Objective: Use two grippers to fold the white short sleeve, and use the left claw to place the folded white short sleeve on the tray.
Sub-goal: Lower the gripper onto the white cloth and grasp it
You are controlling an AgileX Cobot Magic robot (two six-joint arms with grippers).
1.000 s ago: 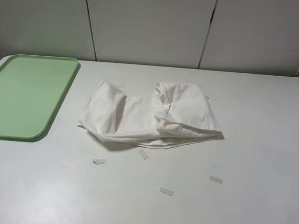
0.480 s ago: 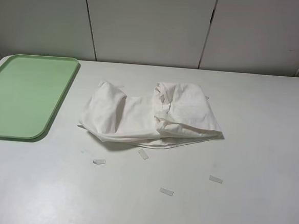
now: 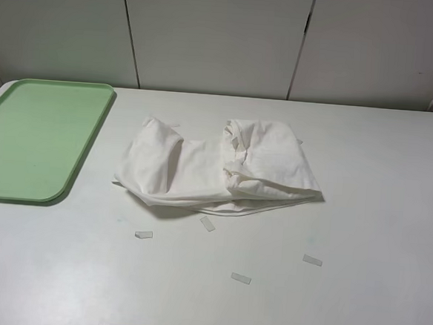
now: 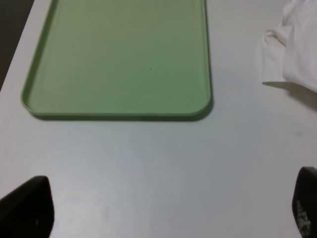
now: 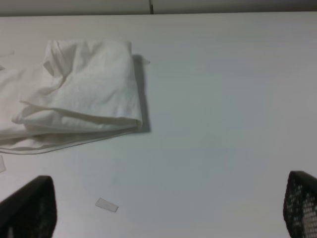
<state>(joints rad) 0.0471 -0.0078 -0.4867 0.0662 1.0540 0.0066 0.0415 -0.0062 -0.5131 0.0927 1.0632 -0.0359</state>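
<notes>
One white short sleeve [image 3: 220, 166] is counted, lying crumpled and loosely doubled over near the middle of the table [image 3: 376, 218], with nothing gripping it. One tray [image 3: 36, 139] is seen along the table's left edge, light green, well apart from the shirt. Four small pale tape strips are picked out on the near side of the shirt: one strip [image 3: 208, 224] just beside its front edge, one strip [image 3: 144, 235] a little left of that, one strip [image 3: 241, 279] nearer the camera, and one strip [image 3: 312, 260] off to the right. Two grippers are counted, each shown only by its own wrist camera. The left gripper [image 4: 166, 210] is held above bare table near the tray's end, jaws spread wide, nothing between them. The right gripper [image 5: 163, 208] is likewise spread wide and holds nothing, with the shirt's folded right edge lying ahead of it. Against the picture from a second ago, almost no change is found: shirt, tray and all four strips are lying where they lay.
</notes>
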